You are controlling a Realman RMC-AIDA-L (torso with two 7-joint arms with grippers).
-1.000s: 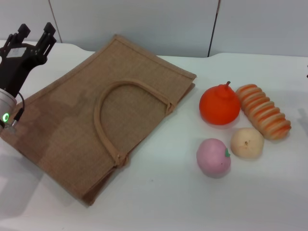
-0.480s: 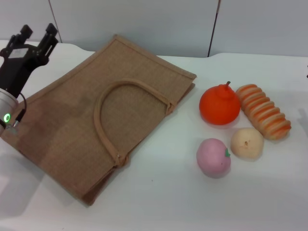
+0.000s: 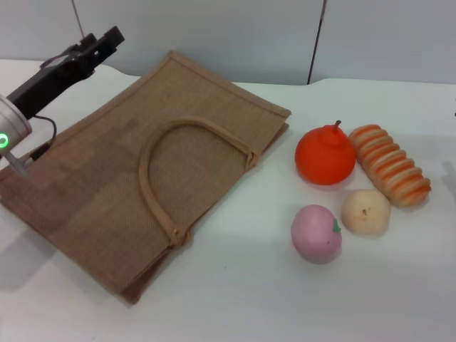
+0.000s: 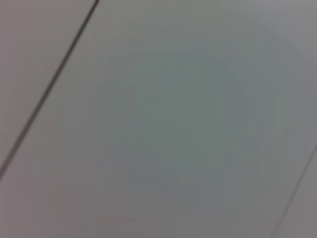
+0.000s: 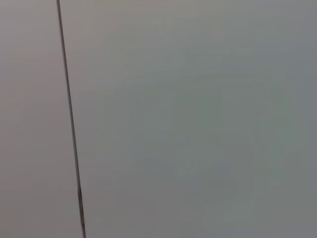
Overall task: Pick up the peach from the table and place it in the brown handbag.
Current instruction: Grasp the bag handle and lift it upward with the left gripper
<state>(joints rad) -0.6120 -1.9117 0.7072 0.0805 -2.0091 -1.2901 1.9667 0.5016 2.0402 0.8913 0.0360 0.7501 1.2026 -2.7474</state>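
Your left arm ends in a black left gripper (image 3: 96, 44) with blocky, angular fingers. Behind it sits a silver-grey cylindrical wrist with a small glowing green light. A thin black cable loops beside the wrist. Only this arm is visible.

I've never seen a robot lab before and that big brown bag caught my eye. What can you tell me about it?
The brown handbag is a large tote of coarse tan woven fabric, like jute. It lies flat on its side on the white table, turned at an angle, left of the fruits. One light-brown looped handle rests on top of its upper face; a second is not clearly visible. Its mouth looks closed flat. No fruit touches it. The left gripper is above its far left corner, not visibly touching it.
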